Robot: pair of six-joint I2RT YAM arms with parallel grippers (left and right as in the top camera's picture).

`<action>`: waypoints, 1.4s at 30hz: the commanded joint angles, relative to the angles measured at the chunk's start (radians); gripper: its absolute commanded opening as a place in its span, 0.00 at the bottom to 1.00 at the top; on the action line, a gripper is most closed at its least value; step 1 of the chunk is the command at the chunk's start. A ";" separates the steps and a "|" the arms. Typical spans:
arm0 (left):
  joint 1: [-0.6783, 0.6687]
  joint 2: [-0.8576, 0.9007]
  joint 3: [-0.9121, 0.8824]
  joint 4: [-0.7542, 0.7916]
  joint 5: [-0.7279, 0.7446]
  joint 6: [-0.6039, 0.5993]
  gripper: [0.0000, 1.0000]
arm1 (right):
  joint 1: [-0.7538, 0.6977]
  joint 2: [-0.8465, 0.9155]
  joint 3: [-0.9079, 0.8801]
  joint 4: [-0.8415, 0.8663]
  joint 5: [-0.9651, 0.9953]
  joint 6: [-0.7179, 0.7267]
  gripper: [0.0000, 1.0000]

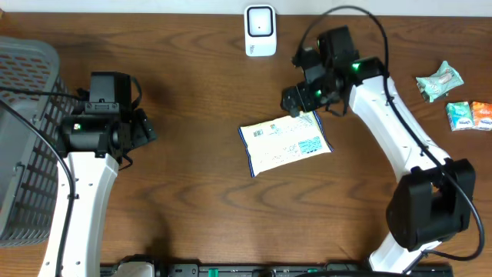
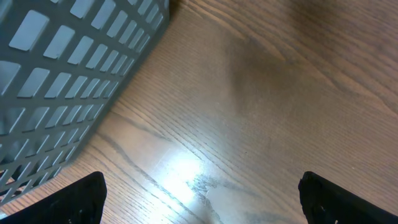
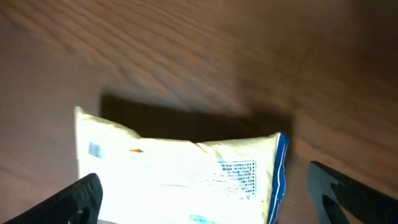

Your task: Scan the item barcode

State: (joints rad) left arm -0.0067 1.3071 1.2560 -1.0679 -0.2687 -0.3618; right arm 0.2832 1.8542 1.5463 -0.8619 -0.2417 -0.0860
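A flat white packet with blue edging [image 1: 285, 143] lies face-up near the middle of the brown wooden table [image 1: 192, 200], tilted slightly, with small print on its top side; I cannot make out which patch is the barcode. My right gripper [image 1: 302, 103] hangs just over the packet's upper right corner with its jaws spread wide and nothing between them, so the packet is released and resting on the wood. A white scanner [image 1: 260, 31] stands at the far edge of the table, near the packet but apart from it. To do this step well, I judge that I should close on the packet's short edge, clear of the printing, lift it level, and turn the printed face squarely toward the scanner's window. The thin wrapper may flop or slip. My left gripper [image 1: 146, 128] waits well apart on the left, also spread and empty, beside a grey mesh basket [image 1: 23, 138]. Small spare packets [image 1: 440, 81] sit at the far right.
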 commanded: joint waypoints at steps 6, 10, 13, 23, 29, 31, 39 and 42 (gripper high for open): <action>0.004 0.001 0.003 -0.003 -0.021 0.006 0.97 | -0.005 -0.008 -0.110 0.169 -0.072 0.047 0.91; 0.004 0.001 0.003 -0.003 -0.021 0.006 0.97 | -0.004 -0.003 -0.122 0.254 -0.074 0.064 0.65; 0.004 0.000 0.003 -0.003 -0.021 0.006 0.97 | -0.004 0.008 -0.146 0.290 -0.071 0.064 0.67; 0.004 0.001 0.003 -0.003 -0.021 0.006 0.97 | 0.010 0.097 -0.169 0.266 -0.159 0.066 0.64; 0.004 0.001 0.003 -0.003 -0.021 0.006 0.98 | 0.012 0.104 -0.169 0.126 -0.065 0.066 0.54; 0.004 0.001 0.003 -0.003 -0.021 0.006 0.98 | 0.012 0.104 -0.169 0.065 -0.047 0.066 0.54; 0.004 0.001 0.003 -0.003 -0.021 0.006 0.98 | 0.012 0.084 -0.148 -0.209 -0.049 0.067 0.55; 0.004 0.000 0.003 -0.003 -0.021 0.006 0.98 | 0.012 0.060 -0.126 -0.254 -0.048 0.066 0.60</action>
State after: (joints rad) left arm -0.0067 1.3071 1.2560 -1.0683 -0.2691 -0.3618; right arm 0.2855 1.9533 1.3830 -1.0958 -0.2939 -0.0257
